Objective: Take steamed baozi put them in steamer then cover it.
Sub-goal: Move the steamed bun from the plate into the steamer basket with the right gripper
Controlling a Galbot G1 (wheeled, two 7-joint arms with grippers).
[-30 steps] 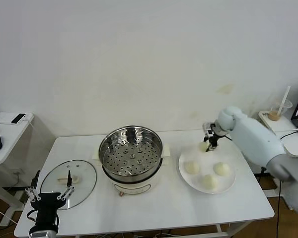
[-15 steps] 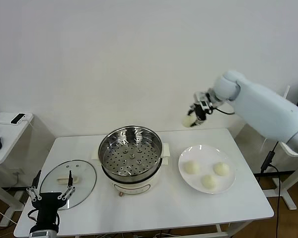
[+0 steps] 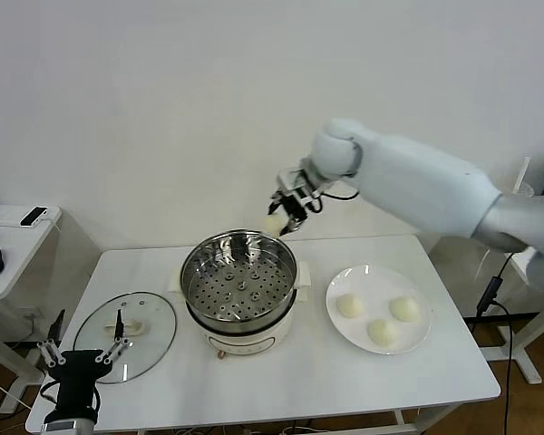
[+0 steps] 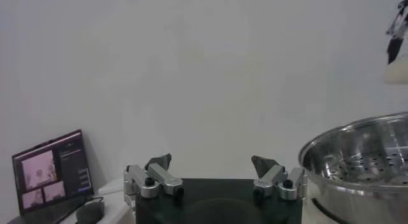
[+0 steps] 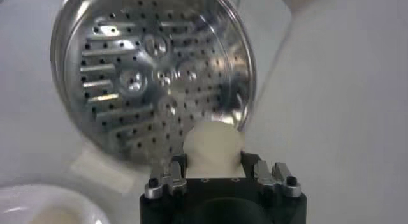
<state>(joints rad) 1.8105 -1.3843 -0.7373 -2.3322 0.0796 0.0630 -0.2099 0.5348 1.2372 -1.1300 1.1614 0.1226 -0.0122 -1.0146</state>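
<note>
My right gripper point(image 3: 286, 212) is shut on one cream-white steamed baozi point(image 3: 272, 224), held in the air over the back right rim of the steamer point(image 3: 240, 276). In the right wrist view the baozi point(image 5: 213, 145) sits between the jaws of the right gripper point(image 5: 213, 160), with the empty perforated tray point(image 5: 153, 72) below. Three more baozi point(image 3: 349, 305) point(image 3: 403, 308) point(image 3: 381, 332) lie on the white plate point(image 3: 372, 279). The glass cover point(image 3: 152, 317) lies flat at the front left. Just in front of it my left gripper point(image 3: 77, 358) point(image 4: 211, 163) waits open and empty.
A side table with a white device point(image 3: 18, 216) stands to the left. At the far right is a cup with a straw point(image 3: 512, 201). A laptop point(image 4: 51, 171) shows in the left wrist view. The white wall is close behind the table.
My right arm lifted one baozi off the plate and swung it up and to the left, over the steamer's rim. The left gripper shifted slightly to the left.
</note>
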